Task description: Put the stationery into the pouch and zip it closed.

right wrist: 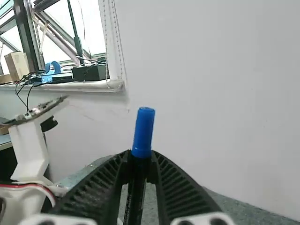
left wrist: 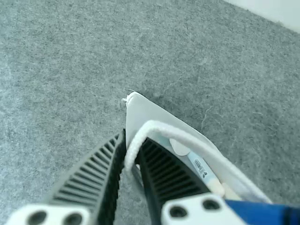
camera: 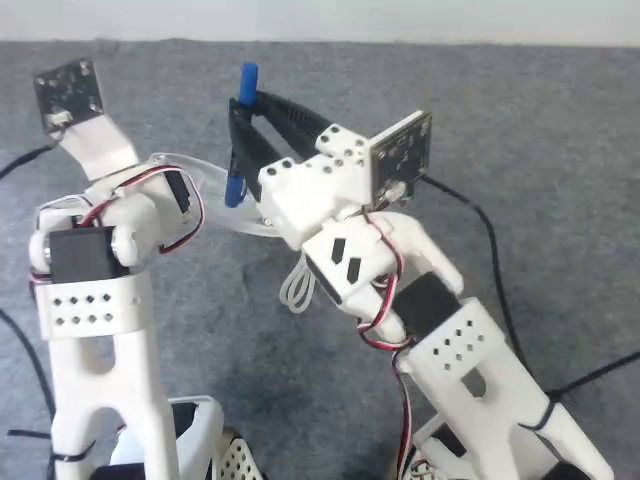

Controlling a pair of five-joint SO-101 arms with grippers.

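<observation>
My right gripper [camera: 240,125] [right wrist: 140,157] is shut on a blue pen [camera: 235,185] [right wrist: 142,129], held upright with its cap sticking out above the black ribbed fingers. The pen's lower end hangs just over the translucent white pouch [camera: 215,200] [left wrist: 154,115]. My left gripper [left wrist: 129,138] is shut on the pouch's thick white rim [left wrist: 150,129], holding that edge off the grey mat. Inside the pouch lie a labelled pen [left wrist: 201,166] and a pale round piece [left wrist: 178,147]. A blue end [left wrist: 262,211] shows beside the left fingers.
Grey felt mat [camera: 560,150] covers the table. Black cables [camera: 490,240] run along the right side and at the left edge. Both white arm bases [camera: 100,380] stand at the near edge. A white wall [right wrist: 211,70] and a window sill lie behind.
</observation>
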